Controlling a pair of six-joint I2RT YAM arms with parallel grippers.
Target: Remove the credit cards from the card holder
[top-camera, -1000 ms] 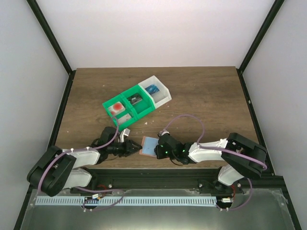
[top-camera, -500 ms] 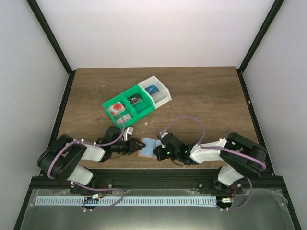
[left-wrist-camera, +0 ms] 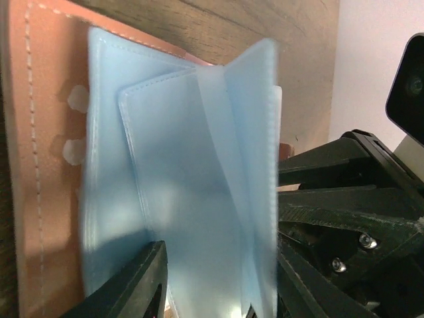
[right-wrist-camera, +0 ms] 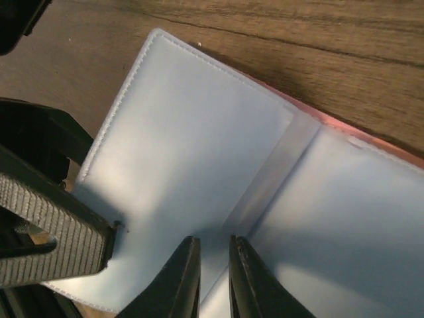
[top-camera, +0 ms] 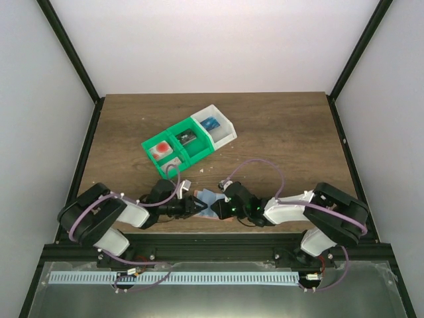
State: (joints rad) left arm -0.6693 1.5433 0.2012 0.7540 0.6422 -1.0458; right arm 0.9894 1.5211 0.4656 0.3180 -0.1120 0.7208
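The card holder (top-camera: 206,197) lies open at the table's near edge, between my two grippers. In the left wrist view its salmon-brown cover (left-wrist-camera: 40,165) carries pale blue leaves (left-wrist-camera: 172,185), one standing up. I cannot tell the cards from their sleeves. My left gripper (top-camera: 197,205) (left-wrist-camera: 218,268) is open, a finger on each side of the standing leaf. My right gripper (top-camera: 217,208) (right-wrist-camera: 213,252) is nearly closed, over a pale blue leaf (right-wrist-camera: 199,146) at its fold. The cover's rim (right-wrist-camera: 334,123) shows behind. The left gripper's ribbed finger (right-wrist-camera: 53,232) rests on the leaf's edge.
A green-and-white four-compartment bin (top-camera: 199,151) stands behind the grippers, holding a red block (top-camera: 161,150), a black block (top-camera: 187,137) and a blue block (top-camera: 211,123). The right gripper's black body (left-wrist-camera: 344,199) fills the right of the left wrist view.
My left gripper has moved right, from beside the card holder to over its leaves. The right gripper has stayed on the card holder, shifting slightly.
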